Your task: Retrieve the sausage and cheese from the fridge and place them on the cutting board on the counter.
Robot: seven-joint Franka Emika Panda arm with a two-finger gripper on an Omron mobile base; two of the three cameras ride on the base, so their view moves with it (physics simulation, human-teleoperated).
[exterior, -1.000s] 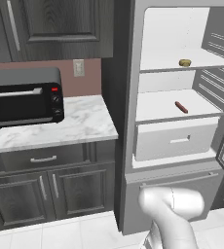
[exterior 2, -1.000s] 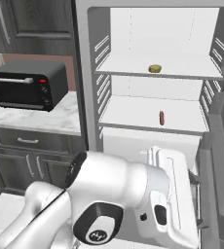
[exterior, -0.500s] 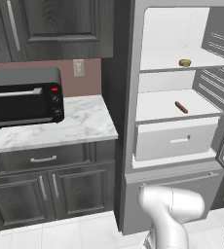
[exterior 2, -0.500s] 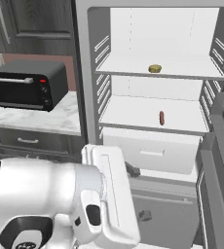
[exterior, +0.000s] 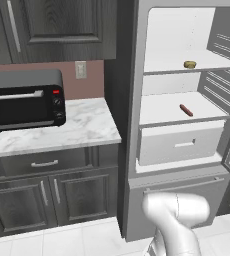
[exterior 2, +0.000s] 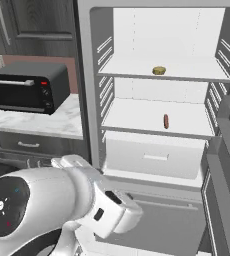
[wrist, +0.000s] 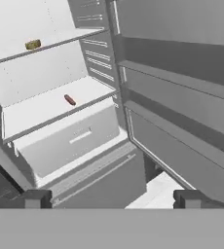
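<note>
Jaws [wrist: 112,198] spread wide apart w/ nothing between, tips low in hand view, well short of fridge [exterior 2: 89,100] and aimed at its lower front. Fridge door swung open, dark inner racks along right of hand view. Inside, nearest & lowest: white drawer [exterior 2: 154,156] w/ slim handle, shut, contents hidden. Directly above drawer, middle shelf [exterior 2: 137,117] w/ sausage [exterior 2: 165,121], small reddish-brown cylinder lying flat, right of shelf centre, alone there. Higher & farther, upper shelf [exterior 2: 132,67] w/ cheese [exterior 2: 159,70], yellowish-tan puck, sitting roughly above sausage, toward front edge. Same two seen from left base view: sausage [exterior: 186,110] on middle shelf, cheese [exterior: 189,64] on upper. Left of fridge, short marble worktop [exterior: 82,127] w/ black toaster oven [exterior: 24,97], door shut, over dark cabinets; outlet [exterior: 80,69] on wall behind.
</note>
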